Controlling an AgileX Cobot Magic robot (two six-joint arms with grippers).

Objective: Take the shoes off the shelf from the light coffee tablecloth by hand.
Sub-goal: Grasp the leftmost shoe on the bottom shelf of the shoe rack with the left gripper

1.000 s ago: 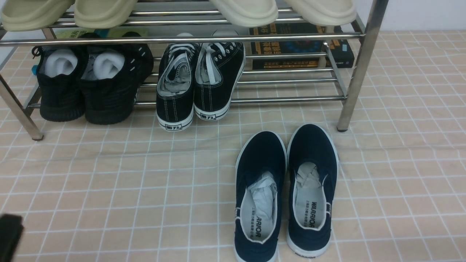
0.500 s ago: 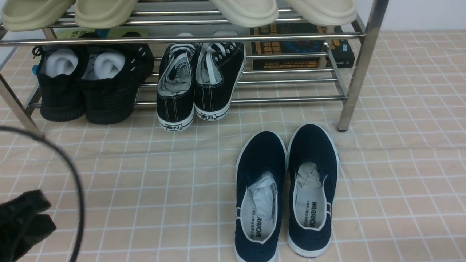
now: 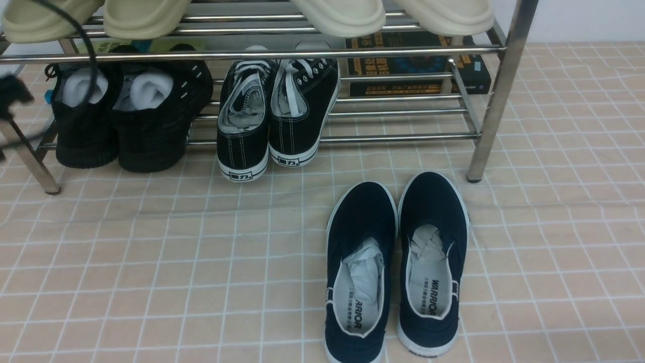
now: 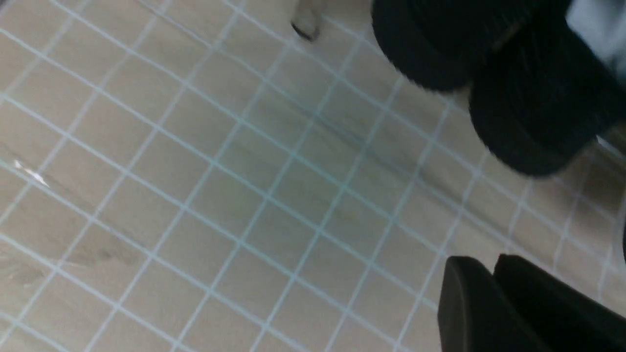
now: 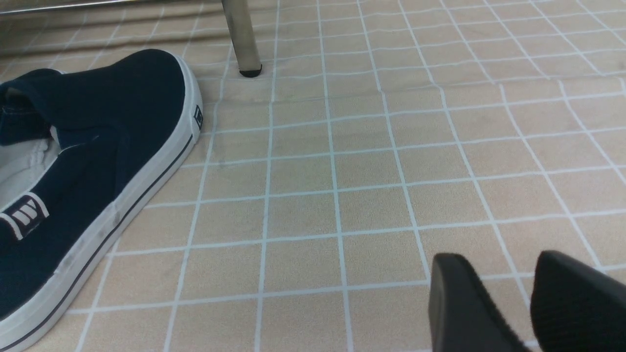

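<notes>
Flanking shelf's [image 3: 252, 54] edge, seemingly: left gripper [image 4: 481, 264]

Front view from between the arms, angled forward and down over the checked tablecloth [image 3: 201, 262] to the steel shoe rack [image 3: 496, 101], left wrist view close and blurred above the black knit sneakers [image 4: 533, 122], right wrist view low beside a navy slip-on [image 5: 88, 161], both pairs also in front view.
</notes>
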